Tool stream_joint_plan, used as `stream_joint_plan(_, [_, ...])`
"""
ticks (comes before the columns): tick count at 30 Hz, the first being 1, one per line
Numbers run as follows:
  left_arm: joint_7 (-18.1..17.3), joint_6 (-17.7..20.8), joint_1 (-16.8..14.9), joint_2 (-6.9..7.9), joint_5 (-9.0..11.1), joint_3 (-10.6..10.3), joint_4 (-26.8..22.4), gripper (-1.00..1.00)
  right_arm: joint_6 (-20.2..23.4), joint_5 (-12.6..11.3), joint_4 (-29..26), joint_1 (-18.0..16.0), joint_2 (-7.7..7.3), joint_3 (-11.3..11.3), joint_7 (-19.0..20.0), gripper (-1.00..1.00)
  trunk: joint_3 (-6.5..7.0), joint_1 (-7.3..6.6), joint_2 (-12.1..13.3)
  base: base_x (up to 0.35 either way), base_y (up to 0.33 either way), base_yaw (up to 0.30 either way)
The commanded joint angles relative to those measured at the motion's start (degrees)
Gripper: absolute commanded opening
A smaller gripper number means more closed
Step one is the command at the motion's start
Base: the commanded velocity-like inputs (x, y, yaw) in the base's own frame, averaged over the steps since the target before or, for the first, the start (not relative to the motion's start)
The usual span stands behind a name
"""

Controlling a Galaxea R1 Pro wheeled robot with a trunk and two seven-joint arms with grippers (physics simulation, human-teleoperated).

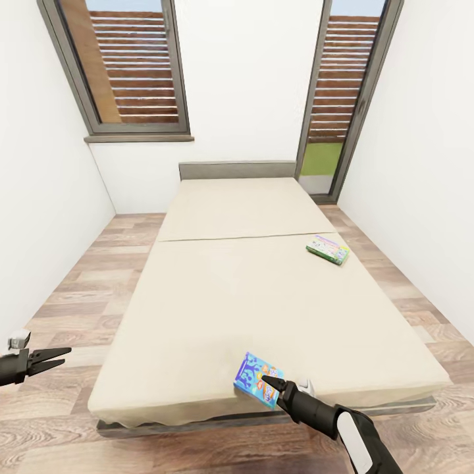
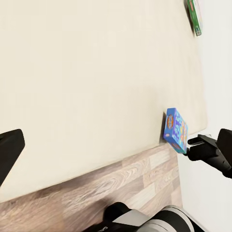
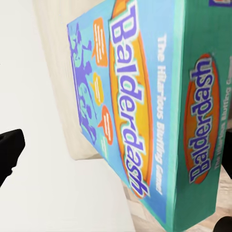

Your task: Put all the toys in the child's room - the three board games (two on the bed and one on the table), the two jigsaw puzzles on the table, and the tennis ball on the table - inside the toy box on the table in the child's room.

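Observation:
The cream bed (image 1: 224, 289) fills the middle of the head view. A blue board game (image 1: 254, 375) marked Balderdash sits tilted at the foot edge of the mattress. My right gripper (image 1: 267, 383) is open, and one finger touches the box's near side. In the right wrist view the box (image 3: 140, 101) lies close between the spread fingers. A second board game (image 1: 328, 249), white with green edges, lies flat near the bed's right side. My left gripper (image 1: 64, 357) hovers open over the floor, left of the bed. The table, toy box, jigsaw puzzles and tennis ball are out of view.
White walls close in on both sides of the bed, with strips of wood plank floor (image 1: 79, 289) between. Two grey-framed windows (image 1: 131, 66) stand behind the grey headboard (image 1: 237, 170). The bed's right strip of floor is narrow.

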Motion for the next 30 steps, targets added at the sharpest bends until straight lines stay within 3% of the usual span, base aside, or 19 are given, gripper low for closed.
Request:
stream_joint_plan(1, [-0.2,0.6,0.0,0.00,0.0,0.0,0.0,1.00,-0.2,-0.3,0.0,-0.1,0.08,-0.3,0.2,1.00,-0.04,0.00,0.0,0.008,0.003,0.000])
stream_joint_plan(16, [-0.2,0.6,0.0,0.00,0.0,0.0,0.0,1.00,-0.2,-0.2,0.0,-0.1,0.14,-0.3,0.2,1.00,-0.04,0.00,0.0,0.002,0.001,0.000])
stream_joint_plan(17, [-0.2,0.6,0.0,0.00,0.0,0.0,0.0,1.00,-0.2,-0.2,0.0,-0.1,0.14,-0.3,0.2,-1.00,-0.04,0.00,0.0,0.000,0.000,0.000])
stream_joint_plan(30, [-0.2,0.7,0.0,0.00,0.0,-0.1,0.0,1.00,-0.2,-0.3,0.0,-0.1,0.07,-0.3,0.5,-1.00,-0.04,0.00,0.0,0.000,0.000,0.000])
